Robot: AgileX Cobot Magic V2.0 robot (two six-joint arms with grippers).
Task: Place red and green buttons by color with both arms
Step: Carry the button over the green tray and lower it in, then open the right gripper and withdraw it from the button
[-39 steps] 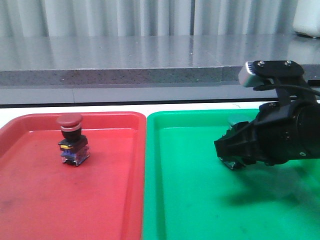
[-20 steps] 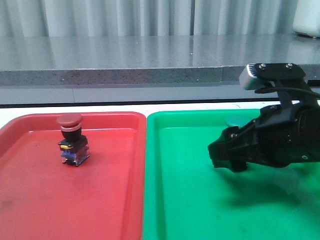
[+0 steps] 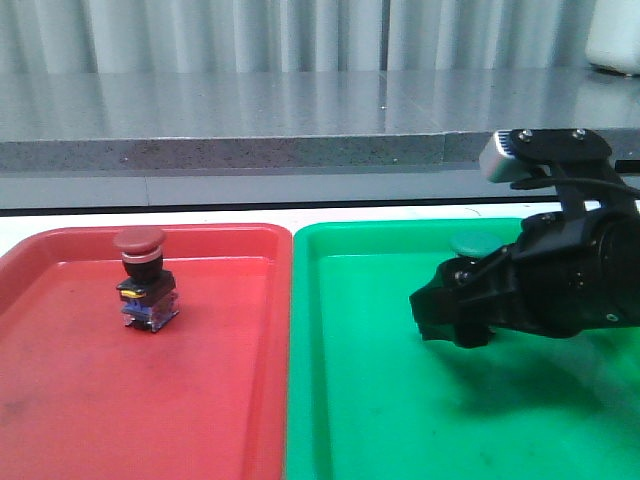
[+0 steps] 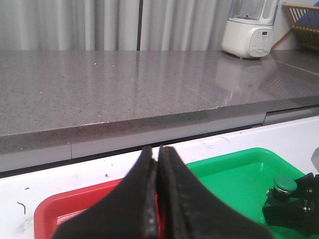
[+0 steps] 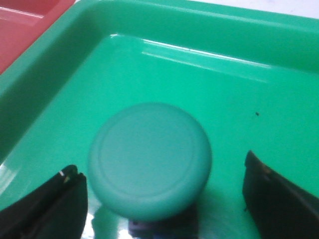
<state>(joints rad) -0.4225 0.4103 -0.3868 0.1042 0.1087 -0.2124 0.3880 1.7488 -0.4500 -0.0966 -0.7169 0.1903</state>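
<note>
The red button (image 3: 140,280) stands upright in the red tray (image 3: 60,400), towards its far side. The green button (image 3: 475,243) stands in the green tray (image 3: 360,400); only its cap shows behind my right gripper (image 3: 440,310). In the right wrist view the green cap (image 5: 149,159) sits between the two fingers (image 5: 50,204), which stand wide apart and clear of it. My right gripper (image 5: 164,199) is open. My left gripper (image 4: 157,152) is shut and empty, raised above the red tray (image 4: 75,209). It is out of the front view.
A grey stone ledge (image 3: 250,150) runs behind both trays, with curtains beyond. A white appliance (image 4: 249,35) stands far back on the counter. The trays lie side by side and touch at the middle. The right arm's silver-grey block (image 3: 510,155) rises above the green tray.
My right gripper has opened wider around the green button and hardly moved. The green cap now shows behind it. The red button has not moved.
</note>
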